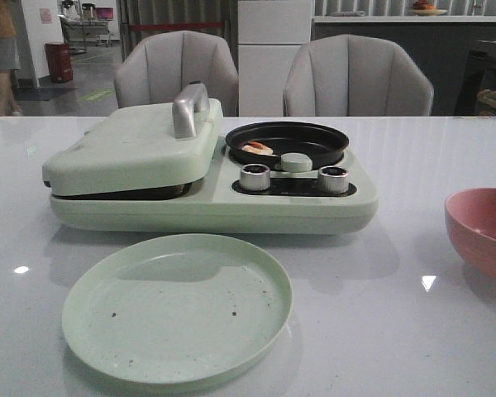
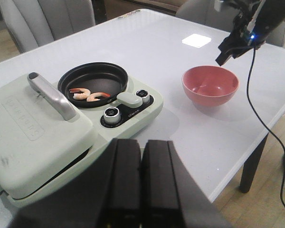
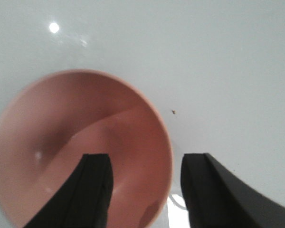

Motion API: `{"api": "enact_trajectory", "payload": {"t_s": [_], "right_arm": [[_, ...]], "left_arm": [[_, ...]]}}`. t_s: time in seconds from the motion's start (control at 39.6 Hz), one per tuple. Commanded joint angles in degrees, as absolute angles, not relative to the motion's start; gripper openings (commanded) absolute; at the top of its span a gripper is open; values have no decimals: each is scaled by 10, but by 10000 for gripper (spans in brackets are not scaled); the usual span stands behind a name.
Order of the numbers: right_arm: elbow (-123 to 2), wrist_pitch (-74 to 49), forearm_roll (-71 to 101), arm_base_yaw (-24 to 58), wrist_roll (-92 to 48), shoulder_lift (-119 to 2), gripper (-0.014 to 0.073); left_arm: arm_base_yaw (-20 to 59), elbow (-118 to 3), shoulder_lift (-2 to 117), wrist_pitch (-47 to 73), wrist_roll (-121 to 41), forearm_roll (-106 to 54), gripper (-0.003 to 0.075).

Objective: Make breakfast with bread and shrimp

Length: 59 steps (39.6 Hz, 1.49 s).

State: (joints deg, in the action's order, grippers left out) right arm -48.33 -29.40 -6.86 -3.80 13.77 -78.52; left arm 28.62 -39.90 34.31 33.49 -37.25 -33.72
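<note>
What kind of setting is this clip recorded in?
Likely a dining area in a lab or showroom: a white table with a breakfast cooker, two padded chairs behind, and an open hall beyond.

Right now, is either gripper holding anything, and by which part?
Nothing is held. The left gripper is shut and empty; the right gripper is open above the round pink bowl.
</note>
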Motion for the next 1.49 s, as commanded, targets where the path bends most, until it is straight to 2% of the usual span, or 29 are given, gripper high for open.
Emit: {"api": "enact_trajectory", "payload": {"t_s": [0.0,0.15,0.25,0.51,0.78,0.86,1.16,1.46], "right_arm": [[-496,-298,-76,1,108,-700,440],[-495,-359,-77,91,89,-602,378],[-493,-415,-77,122,89,-539,372],[-430,-461,-77,122,89,-403,372],[-392,-485,-73,122,89,-359,360],[-386,-485,-73,122,89,-359,315],[-385,-479,-73,122,89,-359,7],[-385,-464,-73,122,89,-359,17]], "left_arm": [[291,-415,344,295,-372,-357,100],[291,-415,344,295,-372,-357,100],[291,-415,344,295,-372,-357,100],[291,-415,344,295,-372,-357,100],[291,-415,344,295,-372,-357,100],[291,-415,344,295,-372,-357,100],[291,-415,344,295,-372,-357,100],[290,-415,344,295,-372,-357,100]]}}
